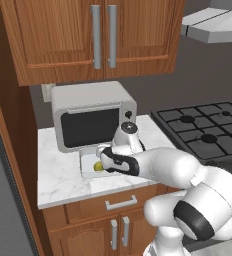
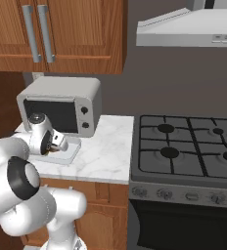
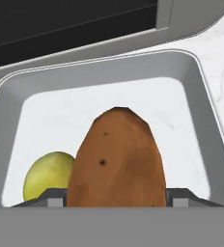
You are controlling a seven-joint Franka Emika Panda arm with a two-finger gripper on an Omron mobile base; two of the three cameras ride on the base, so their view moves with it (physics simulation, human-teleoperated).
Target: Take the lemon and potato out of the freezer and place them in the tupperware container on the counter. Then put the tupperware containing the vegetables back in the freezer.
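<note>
Gripper (image 3: pixel 115 202) poised over shallow pale grey-white tupperware container (image 3: pixel 208 125), jaws closed on brown oval potato (image 3: pixel 116 161), one tip at each flank. Potato upright between the tips, above the tray floor; whether touching it, cannot tell.

Small yellow-green lemon (image 3: pixel 49 176) already lying in the tray, just beside the potato. Tray on white grey-veined marble counter (image 1: pixel 63 170), directly in front of silver microwave (image 1: pixel 90 117).

Step in hand, by judgement: placing the potato, second of the two vegetables. Next move calls for widening the jaws to drop it clear of the lemon, lifting straight out, then taking the tray by its wall for the trip to the freezer.

Count: one potato, one lemon, one tray, one microwave, one gas hob (image 2: pixel 191 146).
</note>
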